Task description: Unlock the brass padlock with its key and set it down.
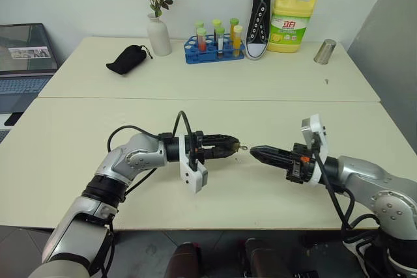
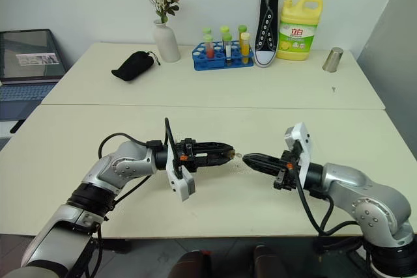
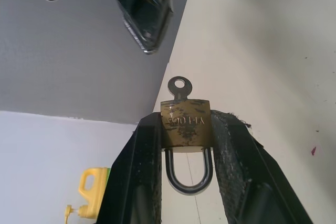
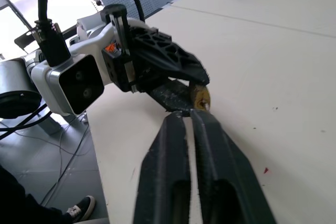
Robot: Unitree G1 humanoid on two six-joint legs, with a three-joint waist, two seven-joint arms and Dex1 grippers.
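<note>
1. Brass padlock (image 3: 186,125): clamped by its flat sides between the left gripper's (image 1: 225,145) fingertips, held above the cream table (image 1: 78,154); silvery shackle (image 3: 188,174) turned back toward the wrist, key end outward; judged small, rigid, light and smooth-sided, so liable to twist in the grip unless the body itself is pinched.
2. Key (image 3: 179,87): seated in the lock, its ringed head projecting; judged thin and stiff; best taken flat across the head.
3. Right gripper (image 4: 190,113): fingers nearly together, tips just short of the key head, nothing visibly between them.
4. Arms: both forearms roughly level above the table, grippers tip to tip.
</note>
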